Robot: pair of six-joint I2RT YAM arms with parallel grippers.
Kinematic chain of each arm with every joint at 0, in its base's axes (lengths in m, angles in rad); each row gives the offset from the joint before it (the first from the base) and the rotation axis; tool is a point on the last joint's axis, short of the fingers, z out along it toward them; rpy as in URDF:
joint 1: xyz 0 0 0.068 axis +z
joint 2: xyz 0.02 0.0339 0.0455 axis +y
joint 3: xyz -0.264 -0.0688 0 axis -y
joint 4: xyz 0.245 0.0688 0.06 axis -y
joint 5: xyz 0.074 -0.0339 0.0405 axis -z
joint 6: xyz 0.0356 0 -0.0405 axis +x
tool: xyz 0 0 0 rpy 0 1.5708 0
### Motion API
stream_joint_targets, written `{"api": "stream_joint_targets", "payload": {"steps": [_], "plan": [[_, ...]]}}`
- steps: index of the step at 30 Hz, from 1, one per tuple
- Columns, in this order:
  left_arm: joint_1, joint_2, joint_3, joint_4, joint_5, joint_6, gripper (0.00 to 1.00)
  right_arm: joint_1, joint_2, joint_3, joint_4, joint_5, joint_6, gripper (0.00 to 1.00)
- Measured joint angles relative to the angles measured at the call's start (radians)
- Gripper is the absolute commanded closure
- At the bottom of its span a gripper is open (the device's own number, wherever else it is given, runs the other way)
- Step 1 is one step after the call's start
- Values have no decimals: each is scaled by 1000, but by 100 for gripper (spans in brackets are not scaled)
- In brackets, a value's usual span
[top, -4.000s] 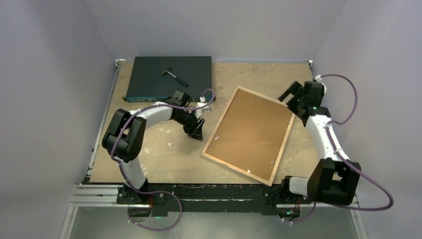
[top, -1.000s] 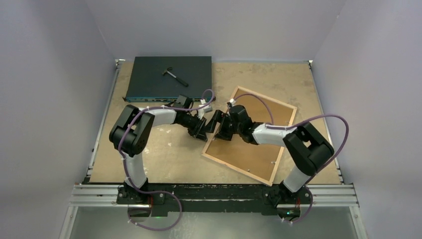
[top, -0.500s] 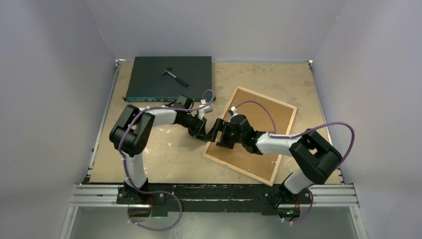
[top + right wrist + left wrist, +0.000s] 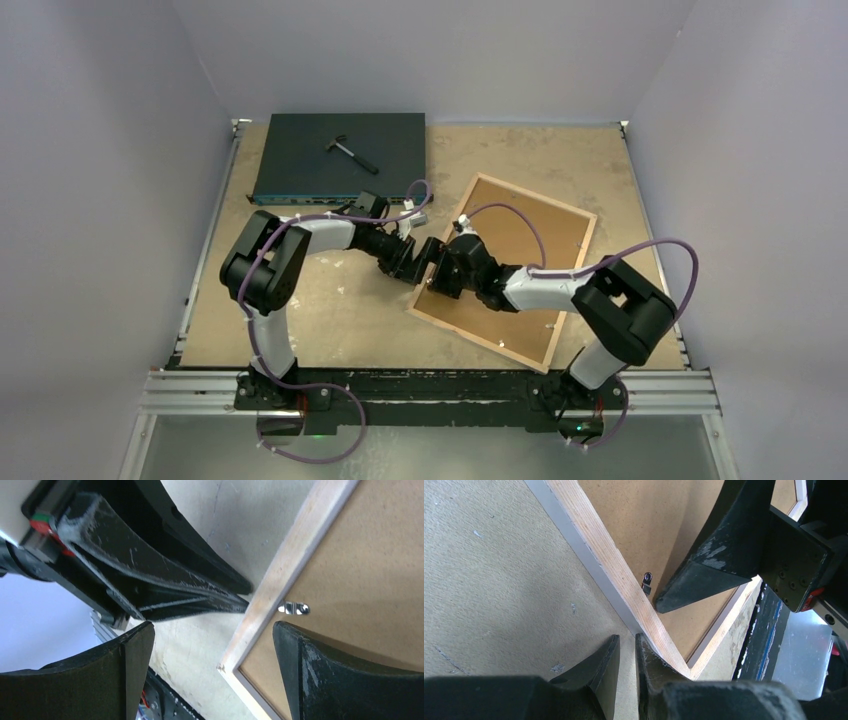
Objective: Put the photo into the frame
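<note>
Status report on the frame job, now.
Left gripper nearly shut, tips at the frame rail's left edge. Right gripper open, straddling that same rail. Frame face down, brown backing board up; photo not visible.

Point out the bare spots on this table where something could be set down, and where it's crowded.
Bare: the far strip behind the frame, right of the dark box; the near-left patch beside the left arm. Crowded: the frame's left rail, where the left hand and right hand meet.

You have the frame (image 4: 510, 268) lying right of centre, the flat box (image 4: 340, 155) at upper left, a small tool (image 4: 350, 151) on it.
</note>
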Motion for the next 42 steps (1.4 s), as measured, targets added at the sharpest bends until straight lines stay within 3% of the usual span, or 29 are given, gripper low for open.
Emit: {"api": "stream_joint_targets", "payload": {"steps": [42], "plan": [[-6,0,-4,-26,18,4,84,4,1,-8,33,52,-68,11]]}}
